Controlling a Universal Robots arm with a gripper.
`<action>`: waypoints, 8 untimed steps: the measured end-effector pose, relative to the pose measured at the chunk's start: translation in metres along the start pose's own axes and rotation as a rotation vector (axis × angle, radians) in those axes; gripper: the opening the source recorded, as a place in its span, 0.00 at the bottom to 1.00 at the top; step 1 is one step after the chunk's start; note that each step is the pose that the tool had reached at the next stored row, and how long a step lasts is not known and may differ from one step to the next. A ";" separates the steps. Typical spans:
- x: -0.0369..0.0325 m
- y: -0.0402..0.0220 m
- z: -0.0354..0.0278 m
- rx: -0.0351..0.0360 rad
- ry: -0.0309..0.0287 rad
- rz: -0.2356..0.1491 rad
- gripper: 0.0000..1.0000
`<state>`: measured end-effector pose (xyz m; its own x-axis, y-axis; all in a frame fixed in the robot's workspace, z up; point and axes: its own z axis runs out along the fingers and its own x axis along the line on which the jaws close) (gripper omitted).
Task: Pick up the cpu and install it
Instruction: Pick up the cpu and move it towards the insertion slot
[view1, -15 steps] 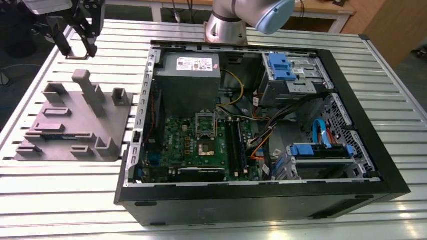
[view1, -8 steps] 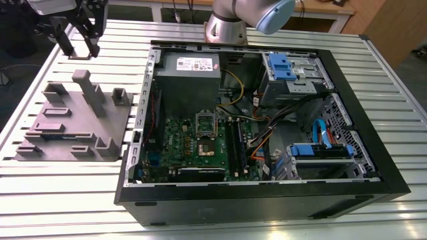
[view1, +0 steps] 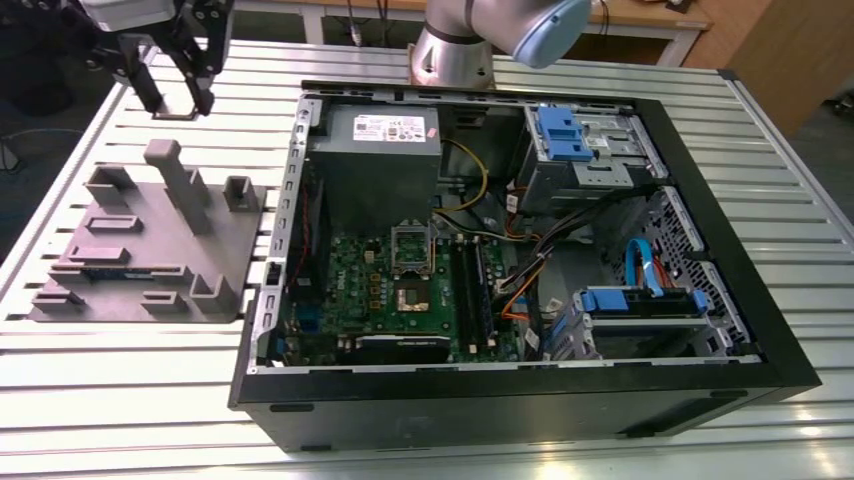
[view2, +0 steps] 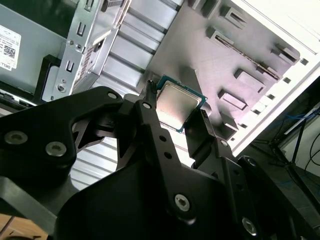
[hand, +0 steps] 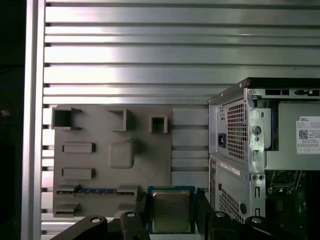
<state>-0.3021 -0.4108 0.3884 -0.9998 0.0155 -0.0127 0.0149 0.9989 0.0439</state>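
My gripper (view2: 176, 109) is shut on the cpu (view2: 178, 103), a small flat square chip with a silver-grey metal top and a thin teal rim. Its two black fingers press on opposite edges of the chip; the first wrist view shows the cpu (hand: 171, 210) the same way in the gripper (hand: 171, 214). In the exterior view the gripper (view1: 176, 103) hangs high above the table's far corner on the exterior view's left, beyond the grey fixture plate (view1: 147, 250). The motherboard's socket (view1: 411, 295) lies bare inside the open computer case (view1: 521, 385), its metal frame (view1: 411, 245) flipped up.
The grey fixture plate (hand: 112, 150) carries raised blocks and posts, and a memory stick (hand: 97, 190) in a slot. In the case sit a grey power-supply box (view1: 380, 135), blue drive brackets (view1: 561, 130), cables and black memory sticks (view1: 467, 285). The arm's base (view1: 454, 50) stands behind the case.
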 end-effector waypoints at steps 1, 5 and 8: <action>-0.0013 -0.0003 0.0000 0.0000 0.0000 0.000 0.47; -0.0044 -0.0016 0.0002 0.0001 -0.0001 0.002 0.47; -0.0065 -0.0032 0.0001 0.0002 -0.0001 0.004 0.47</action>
<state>-0.2956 -0.4140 0.3882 -0.9997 0.0193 -0.0127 0.0187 0.9989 0.0437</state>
